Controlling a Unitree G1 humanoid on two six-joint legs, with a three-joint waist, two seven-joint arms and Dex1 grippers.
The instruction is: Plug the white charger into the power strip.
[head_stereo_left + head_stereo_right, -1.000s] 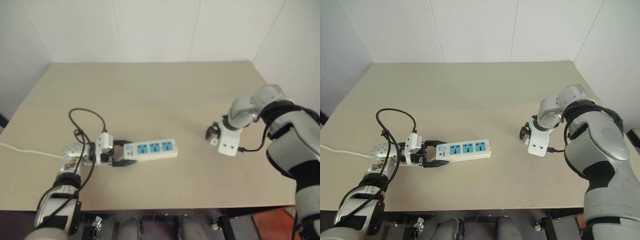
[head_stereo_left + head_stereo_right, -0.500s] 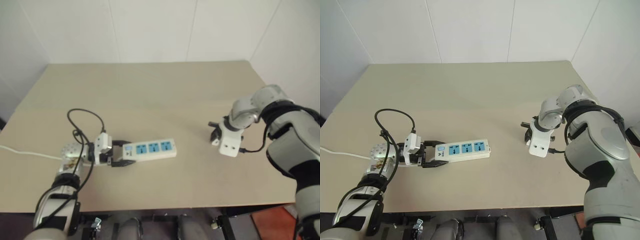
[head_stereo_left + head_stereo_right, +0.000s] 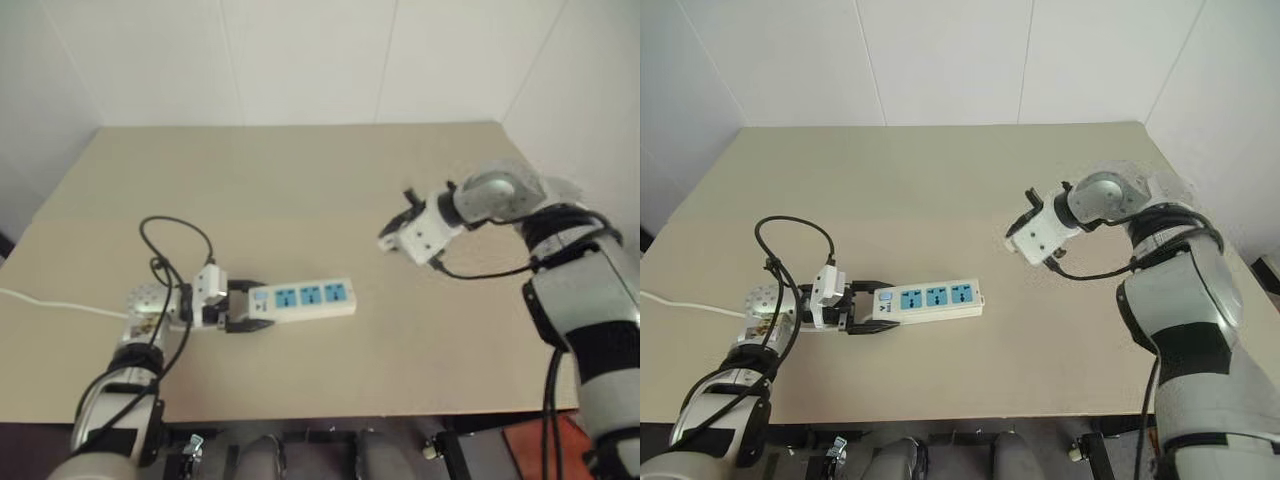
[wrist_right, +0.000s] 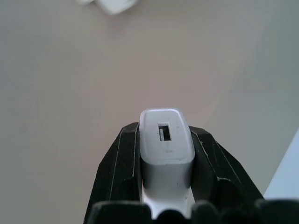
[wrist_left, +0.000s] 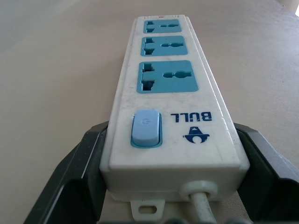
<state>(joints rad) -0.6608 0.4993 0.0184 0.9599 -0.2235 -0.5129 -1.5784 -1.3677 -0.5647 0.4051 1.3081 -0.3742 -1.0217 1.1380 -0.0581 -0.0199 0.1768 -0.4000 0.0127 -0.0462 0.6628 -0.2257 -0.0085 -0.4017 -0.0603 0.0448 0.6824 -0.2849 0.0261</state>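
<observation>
Broad beige wooden table [image 3: 940, 180] fills the middle of the head views, white walls behind.

Long white plastic power strip [image 3: 930, 299] with three blue sockets lies flat at lower left of centre, its switch end toward the left edge. Thin white cord [image 3: 685, 303] trails off to the far left edge.

Left gripper [image 3: 868, 313] at lower left: its two black fingers [image 5: 74, 177] spread wide, one on each side of the strip's switch end, flanks touching or nearly so.

Right gripper [image 4: 166, 154] at right of centre, raised over the table: fingers pressed onto the small white rounded plastic charger [image 4: 166, 140], port end outward. Charger well apart from the strip.
</observation>
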